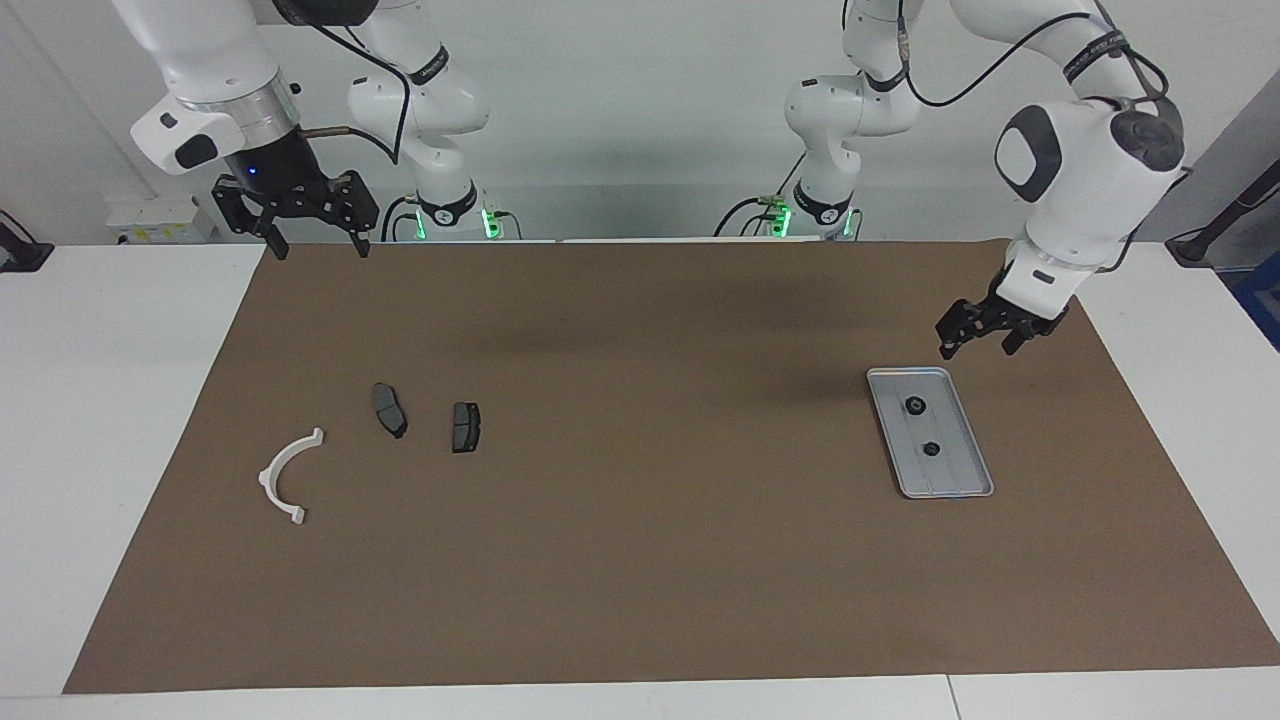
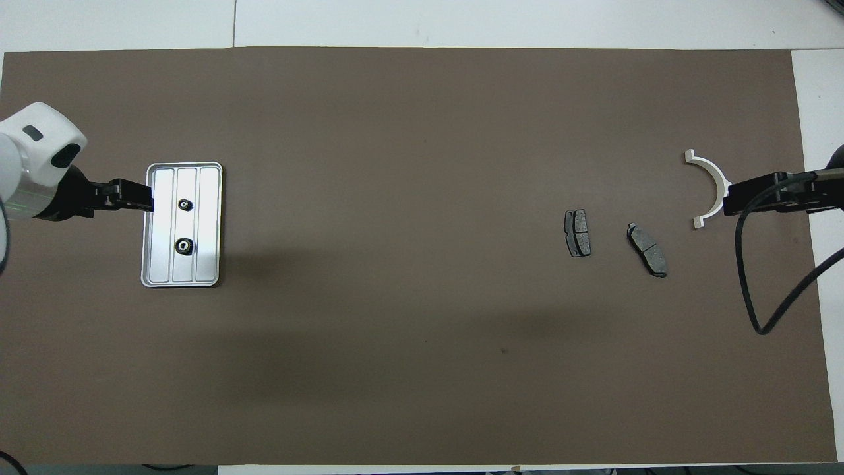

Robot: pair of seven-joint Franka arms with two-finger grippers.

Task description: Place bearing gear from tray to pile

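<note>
Left gripper [image 1: 982, 339] hung open and empty over the mat beside the tray's [image 1: 959, 481] robot-side end, its fingertips hard to separate; the right gripper [image 1: 312, 243] waited open, partly cut off in the overhead view. Two small dark bearing gears [image 1: 914, 405] [image 1: 931, 449], teeth indistinct, lay in the ribbed silver tray. Its long axis ran away from the robots, well apart from the pile [image 1: 291, 478].

You have a brown mat [image 1: 640, 560] spread over most of a white table [image 1: 110, 400]; the white top shows as a strip at each end and along the edge farthest from the robots. You can see a seam [image 2: 234, 23] in that white strip in the overhead view. At the right arm's end, a loose black cable [image 2: 778, 303] loops over the mat's edge
</note>
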